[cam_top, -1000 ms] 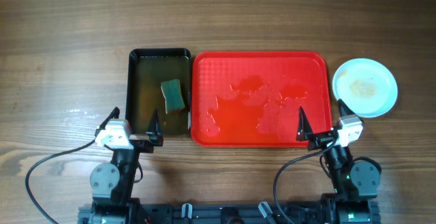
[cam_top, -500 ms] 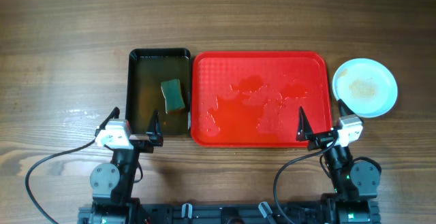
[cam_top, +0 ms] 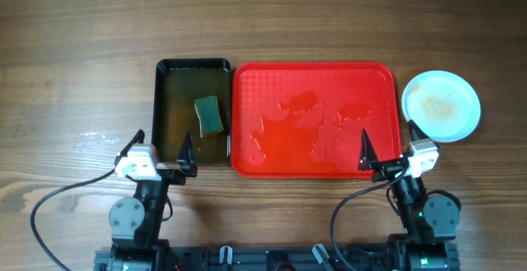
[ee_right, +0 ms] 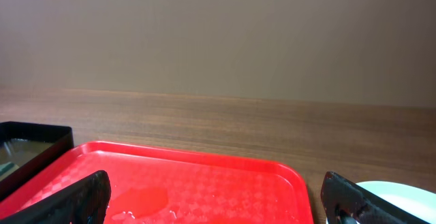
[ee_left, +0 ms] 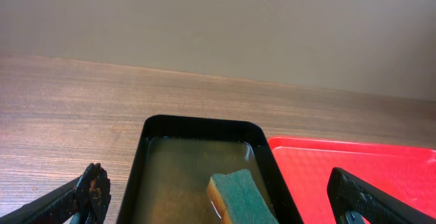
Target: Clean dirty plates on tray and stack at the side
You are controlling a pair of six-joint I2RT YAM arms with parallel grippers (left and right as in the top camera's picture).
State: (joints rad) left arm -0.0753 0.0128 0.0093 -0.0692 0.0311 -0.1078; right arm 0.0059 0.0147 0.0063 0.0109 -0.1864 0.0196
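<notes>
The red tray lies mid-table with water patches and no plates on it; it also shows in the right wrist view and the left wrist view. A pale-blue plate with a faint brown smear sits on the table right of the tray; whether others lie under it I cannot tell. Its edge shows in the right wrist view. My left gripper is open and empty near the black tub's front edge. My right gripper is open and empty at the tray's front right corner.
A black tub of murky water stands left of the tray with a green sponge in it; the sponge also shows in the left wrist view. Bare wooden table surrounds everything.
</notes>
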